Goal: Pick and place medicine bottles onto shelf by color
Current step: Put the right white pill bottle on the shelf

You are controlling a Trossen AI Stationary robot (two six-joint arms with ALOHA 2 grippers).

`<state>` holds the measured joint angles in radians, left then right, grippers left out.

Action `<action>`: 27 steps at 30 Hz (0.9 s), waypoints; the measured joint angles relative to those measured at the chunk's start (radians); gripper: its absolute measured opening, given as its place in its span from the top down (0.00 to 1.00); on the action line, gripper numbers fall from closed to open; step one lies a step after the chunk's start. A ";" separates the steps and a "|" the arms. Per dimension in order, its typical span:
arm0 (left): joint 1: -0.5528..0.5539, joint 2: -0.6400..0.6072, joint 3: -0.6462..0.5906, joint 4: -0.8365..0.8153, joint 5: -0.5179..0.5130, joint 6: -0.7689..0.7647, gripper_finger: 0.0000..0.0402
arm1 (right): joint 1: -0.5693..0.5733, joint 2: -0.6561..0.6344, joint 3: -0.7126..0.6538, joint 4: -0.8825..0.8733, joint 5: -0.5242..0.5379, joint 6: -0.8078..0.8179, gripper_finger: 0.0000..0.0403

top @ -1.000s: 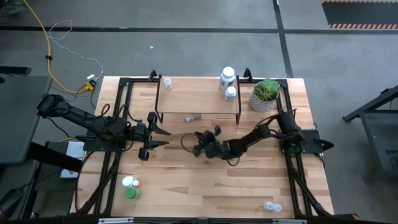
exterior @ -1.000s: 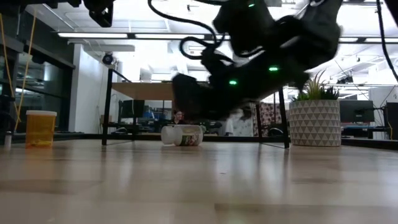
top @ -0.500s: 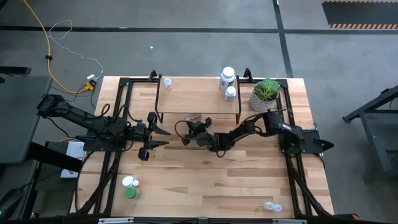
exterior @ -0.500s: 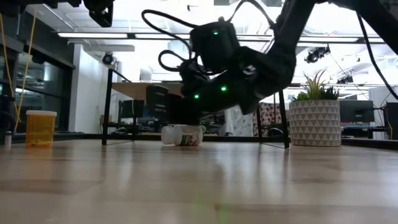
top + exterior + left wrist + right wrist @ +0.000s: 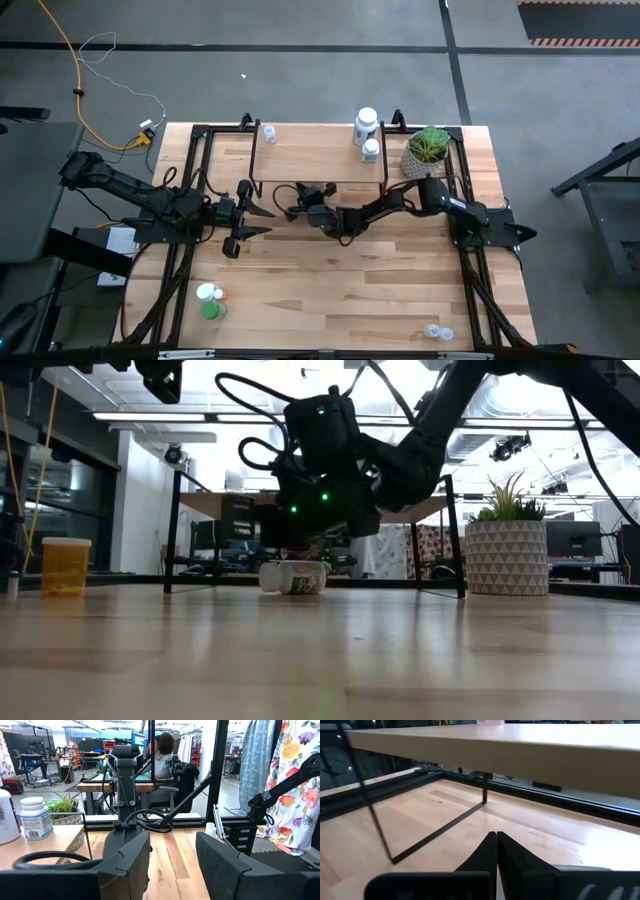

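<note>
I see my right pincer pressed together and empty, reaching to the front edge of the low light-wood shelf on black legs. A clear pill bottle lies on its side on the wooden table under the shelf. 2 white bottles stand on top (far right end). The left pincer waits spread, well apart.
</note>
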<state>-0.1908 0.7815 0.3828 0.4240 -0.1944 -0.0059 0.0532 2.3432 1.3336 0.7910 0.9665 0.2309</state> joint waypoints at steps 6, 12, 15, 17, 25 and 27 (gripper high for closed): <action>0.000 0.000 0.000 0.000 0.000 -0.001 0.63 | -0.023 0.000 0.001 -0.071 0.000 0.082 1.00; 0.000 0.000 0.000 0.000 0.000 -0.001 0.63 | -0.035 0.000 0.001 -0.094 -0.024 0.101 1.00; 0.000 0.000 0.000 0.000 0.000 -0.001 0.63 | -0.033 0.000 0.001 -0.114 -0.035 0.079 1.00; 0.000 0.000 0.000 0.000 0.000 -0.001 0.63 | -0.025 0.000 0.001 -0.142 -0.042 0.078 1.00; 0.000 0.000 0.000 0.000 0.000 -0.001 0.63 | 0.023 -0.001 0.002 -0.218 -0.064 0.082 1.00; 0.000 0.000 0.000 0.000 0.000 -0.001 0.63 | 0.040 -0.001 0.002 -0.250 -0.071 0.082 1.00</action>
<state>-0.1909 0.7815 0.3828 0.4240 -0.1944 -0.0071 0.0930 2.3425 1.3352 0.5409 0.8958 0.3130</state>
